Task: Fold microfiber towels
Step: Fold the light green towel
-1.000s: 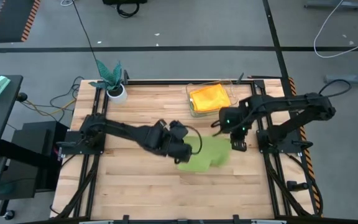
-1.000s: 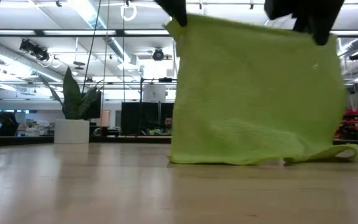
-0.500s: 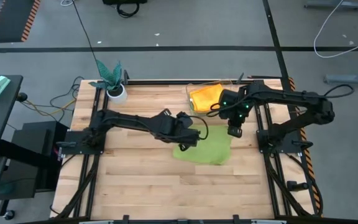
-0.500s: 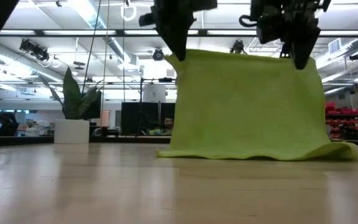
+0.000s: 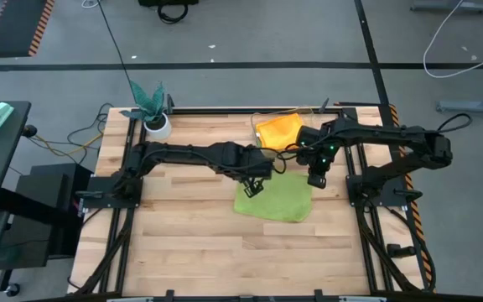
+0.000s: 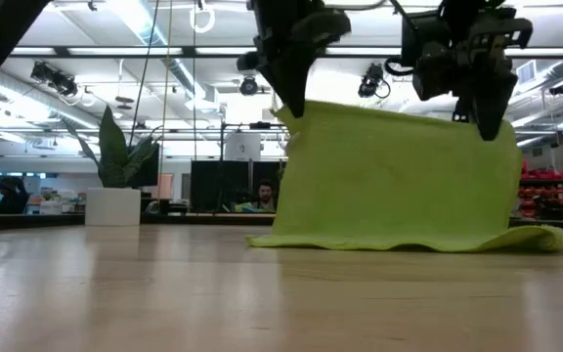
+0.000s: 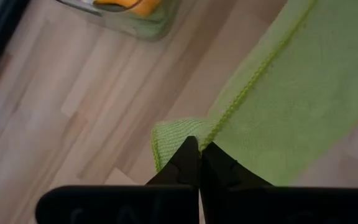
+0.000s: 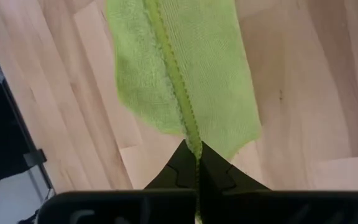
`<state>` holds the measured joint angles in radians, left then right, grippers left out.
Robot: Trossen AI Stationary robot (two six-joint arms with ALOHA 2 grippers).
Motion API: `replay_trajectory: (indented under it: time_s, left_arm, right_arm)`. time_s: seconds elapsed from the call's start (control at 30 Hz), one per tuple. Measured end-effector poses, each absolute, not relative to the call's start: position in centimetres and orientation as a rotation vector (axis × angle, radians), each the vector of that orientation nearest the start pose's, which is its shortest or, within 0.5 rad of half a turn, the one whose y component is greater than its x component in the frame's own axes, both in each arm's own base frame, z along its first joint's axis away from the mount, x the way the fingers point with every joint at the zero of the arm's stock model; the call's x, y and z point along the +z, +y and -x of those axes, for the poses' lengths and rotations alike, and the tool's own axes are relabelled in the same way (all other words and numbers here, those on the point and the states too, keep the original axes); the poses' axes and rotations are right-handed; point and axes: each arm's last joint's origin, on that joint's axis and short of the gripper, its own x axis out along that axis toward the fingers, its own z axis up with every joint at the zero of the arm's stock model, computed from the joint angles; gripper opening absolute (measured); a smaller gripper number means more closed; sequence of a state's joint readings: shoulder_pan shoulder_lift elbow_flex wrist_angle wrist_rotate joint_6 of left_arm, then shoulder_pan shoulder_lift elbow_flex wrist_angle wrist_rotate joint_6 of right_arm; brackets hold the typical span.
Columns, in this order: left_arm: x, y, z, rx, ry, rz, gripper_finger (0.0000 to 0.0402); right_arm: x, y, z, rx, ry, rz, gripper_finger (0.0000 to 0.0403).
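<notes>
A lime green towel (image 5: 273,201) hangs between my two grippers, and its lower part lies on the table (image 6: 409,240). My left gripper (image 5: 254,183) is shut on the towel's upper left corner (image 6: 289,106). My right gripper (image 5: 315,177) is shut on its upper right corner (image 6: 497,132). An orange towel (image 5: 279,128) lies in a clear container at the far side of the table. Green cloth of another towel shows under it. My left gripper pinches the towel's stitched edge close to a corner (image 7: 211,138) between its two fingers, from above, pointing down. The towel hangs below the fingers, with its lower end on the table. My right gripper pinches the stitched edge near the other upper corner (image 8: 194,142) between its two fingers, from above, pointing down. The towel's top edge runs fairly straight to my left gripper, and the cloth hangs below, with its lower end on the table.
A clear container (image 5: 268,143) with the orange towel stands just behind the grippers. A teal plant in a white pot (image 5: 156,122) stands at the far left corner. Bare wood lies toward the near edge (image 5: 225,252).
Both grippers have gone toward the table's far edge and down, still shut on the towel's upper corners. The towel's top edge has come lower and farther back, while its lower part has stayed on the table and spread flatter.
</notes>
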<state>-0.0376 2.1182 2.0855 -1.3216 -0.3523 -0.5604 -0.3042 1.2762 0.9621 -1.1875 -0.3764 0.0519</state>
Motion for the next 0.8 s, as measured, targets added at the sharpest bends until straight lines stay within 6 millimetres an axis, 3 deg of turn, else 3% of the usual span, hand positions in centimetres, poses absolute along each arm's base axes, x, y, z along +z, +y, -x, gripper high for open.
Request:
replay_trajectory:
  time_s: [0.27,0.43,0.7,0.8]
  left_arm:
    - [25.9,0.3,-43.6,0.553,1.320,0.209,0.0002]
    - [25.5,0.4,-43.9,0.517,1.326,0.230,0.0002]
    - [25.4,0.1,-44.2,0.450,1.319,0.270,0.0002]
    - [24.2,0.2,-44.5,0.419,1.325,0.292,0.0002]
  right_arm:
    - [25.6,-4.0,-18.7,-0.006,1.342,-0.539,0.0000]
    - [26.0,-3.2,-18.6,-0.017,1.324,-0.538,0.0000]
    - [23.4,-1.1,-17.5,-0.024,1.288,-0.581,0.0000]
    - [23.1,-0.1,-16.7,-0.069,1.257,-0.579,0.0000]
